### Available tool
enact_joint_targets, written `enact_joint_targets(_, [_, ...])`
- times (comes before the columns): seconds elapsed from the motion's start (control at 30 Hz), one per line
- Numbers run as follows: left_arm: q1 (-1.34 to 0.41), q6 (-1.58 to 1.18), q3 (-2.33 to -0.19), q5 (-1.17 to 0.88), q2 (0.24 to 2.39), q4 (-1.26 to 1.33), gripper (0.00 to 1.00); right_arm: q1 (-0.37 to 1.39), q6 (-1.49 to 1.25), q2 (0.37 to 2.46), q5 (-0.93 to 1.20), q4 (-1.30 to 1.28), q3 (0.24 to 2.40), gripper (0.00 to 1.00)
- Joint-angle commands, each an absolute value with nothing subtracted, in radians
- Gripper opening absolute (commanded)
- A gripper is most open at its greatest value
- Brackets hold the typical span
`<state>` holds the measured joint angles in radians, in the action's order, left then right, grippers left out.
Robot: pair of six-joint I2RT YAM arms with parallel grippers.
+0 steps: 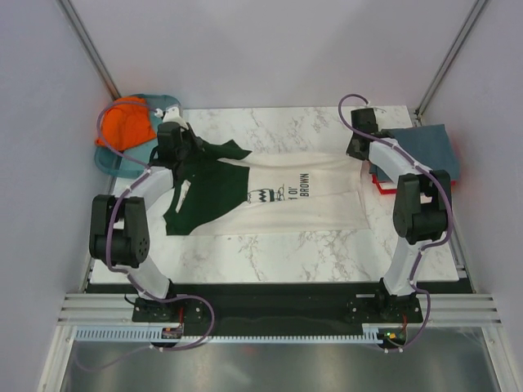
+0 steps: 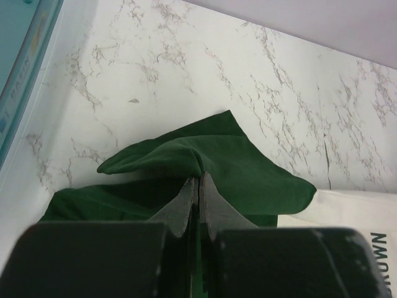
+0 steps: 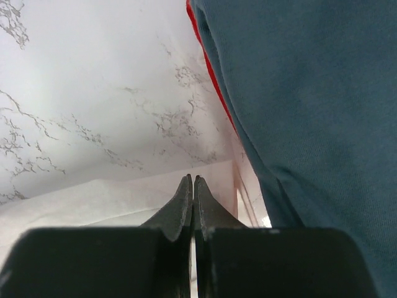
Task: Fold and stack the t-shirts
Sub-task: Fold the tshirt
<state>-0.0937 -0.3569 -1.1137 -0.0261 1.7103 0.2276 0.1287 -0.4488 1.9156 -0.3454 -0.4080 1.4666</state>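
Observation:
A cream t-shirt (image 1: 286,192) with dark green sleeves (image 1: 204,200) and a black chest print lies spread across the marble table. My left gripper (image 1: 186,147) is shut on a raised fold of its green cloth (image 2: 217,155) at the shirt's left end, jaws pressed together (image 2: 198,181). My right gripper (image 1: 356,153) is shut at the cream shirt's far right corner, its tips (image 3: 193,180) on the cream edge (image 3: 93,198). An orange t-shirt (image 1: 127,122) lies at the back left. A slate-blue t-shirt (image 1: 429,151) lies folded on a red tray (image 1: 382,186) at the right.
A translucent teal tray (image 1: 114,162) under the orange shirt stands at the table's back left corner; its rim shows in the left wrist view (image 2: 25,68). The slate-blue shirt (image 3: 310,112) is close beside my right gripper. Walls enclose the table on three sides.

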Motion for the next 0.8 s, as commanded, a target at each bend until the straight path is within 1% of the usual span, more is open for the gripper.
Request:
enact_joint_targets(0.0, [-0.1, -0.325, -1.052, 0.023, 1.599, 0.308, 0.02, 0.13, -0.469, 1.879, -0.377, -0.39, 1.457, 0.0])
enact_joint_targets(0.2, [-0.12, -0.325, -0.96, 0.043, 1.48, 0.31, 0.02, 0.13, -0.497, 1.858, -0.402, -0.391, 1.43, 0.0])
enact_joint_targets(0.4, [-0.16, -0.298, -0.884, 0.117, 1.385, 0.275, 0.02, 0.13, -0.529, 1.83, -0.417, -0.385, 1.396, 0.0])
enact_joint_targets(0.57, [-0.167, -0.294, -0.833, 0.141, 1.327, 0.235, 0.02, 0.13, -0.555, 1.799, -0.425, -0.351, 1.329, 0.0])
enact_joint_targets(0.77, [-0.172, -0.316, -0.717, 0.189, 1.255, 0.256, 0.02, 0.133, -0.584, 1.77, -0.431, -0.316, 1.263, 0.0])
